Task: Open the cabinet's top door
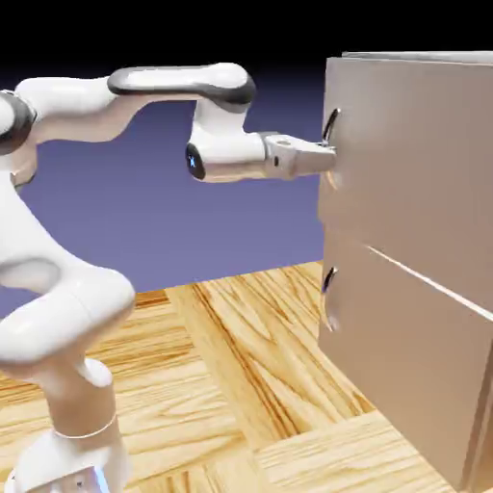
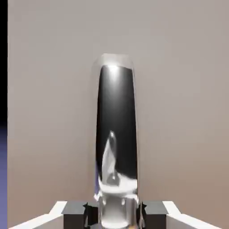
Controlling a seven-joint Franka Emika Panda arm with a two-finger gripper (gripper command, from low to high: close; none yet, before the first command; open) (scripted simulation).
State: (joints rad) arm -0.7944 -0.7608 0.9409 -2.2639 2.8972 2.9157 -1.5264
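One gripper, one handle: you're clamped on the top door

Here you are, operator, with one white arm (image 1: pixel 72 298) reaching across from the exterior view's left, and its one gripper (image 1: pixel 330 158) is right up at the cabinet (image 1: pixel 477 457)! You have two doors stacked on the exterior view's right, and the one that matters, the top door (image 1: pixel 414 164), is the upper of the pair. Below it sits the lower door (image 1: pixel 400 332), one pale line running between the two.

Count the handles: two, one to each door, both curved and shiny with dark reflections. The lower handle (image 1: pixel 330 281) stands well apart from your gripper. The upper handle (image 2: pixel 116 112) is the one you've got, and your claw is together on it!

Over to the hand view, and there's that single handle, large and upright in the middle, its near end between your two grey fingertips (image 2: pixel 75 214), one on each side. Behind it the top door's flat beige-grey face fills nearly everything, with one narrow strip of black and blue-violet down the left edge.

Beneath it all, you have one wooden surface (image 1: pixel 217 395) in pale and golden grain, and behind the arm, one blue-violet backdrop (image 1: pixel 221 226) darkening to black up top.
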